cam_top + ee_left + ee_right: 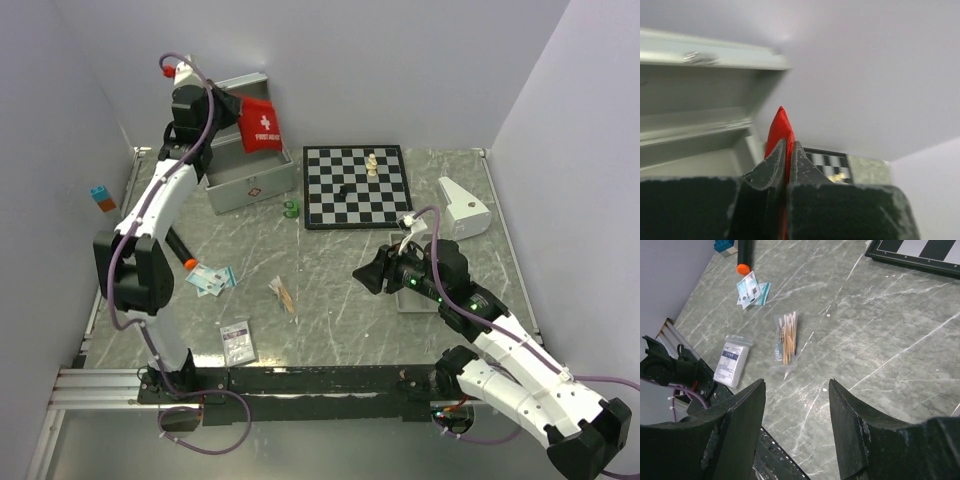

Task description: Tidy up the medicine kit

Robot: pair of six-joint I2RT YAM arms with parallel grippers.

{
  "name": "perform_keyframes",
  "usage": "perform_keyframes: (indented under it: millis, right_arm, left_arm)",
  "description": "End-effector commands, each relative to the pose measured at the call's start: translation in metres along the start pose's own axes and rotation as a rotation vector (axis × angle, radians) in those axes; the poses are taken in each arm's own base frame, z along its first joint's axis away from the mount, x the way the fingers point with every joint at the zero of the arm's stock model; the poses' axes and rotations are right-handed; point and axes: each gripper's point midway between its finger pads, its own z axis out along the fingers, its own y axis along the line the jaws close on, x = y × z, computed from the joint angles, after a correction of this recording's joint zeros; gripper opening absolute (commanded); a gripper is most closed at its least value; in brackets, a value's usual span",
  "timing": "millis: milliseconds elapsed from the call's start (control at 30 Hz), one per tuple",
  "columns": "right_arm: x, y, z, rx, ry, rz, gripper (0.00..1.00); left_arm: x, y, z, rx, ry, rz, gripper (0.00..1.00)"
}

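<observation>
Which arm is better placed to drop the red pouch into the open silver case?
Left. The left claw is shut on the flat red white-cross pouch at the boxy silver metal case. The right claw hangs open and empty, far from it.

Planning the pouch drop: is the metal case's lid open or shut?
Open. The lid stands upright behind the case body; the left wrist view shows its inside beside the red pouch in the left claw.
</observation>
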Motion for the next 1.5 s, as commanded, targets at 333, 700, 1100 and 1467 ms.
perform_keyframes:
  millis: [333,700,1100,1467]
  right_arm:
    - [-0.012,0.007,0.005,-0.018,-0.018,-0.011,0.6]
    - [-0.011,0.01,0.012,-0.044,-0.007,-0.002,0.6]
    - [-0.009,0.007,0.004,-0.016,-0.01,0.0,0.59]
    - [-0.003,0.003,0.002,0.003,0.002,0.003,0.59]
  left_arm:
    - [0.073,0.138,0.014,-0.17,0.203,-0.118,0.73]
    - [0.03,0.095,-0.045,-0.168,0.063,-0.058,0.96]
    - [0.11,0.095,-0.026,-0.325,0.202,0.173,0.97]
    - [0.13,0.134,0.017,-0.438,0.277,0.333,0.97]
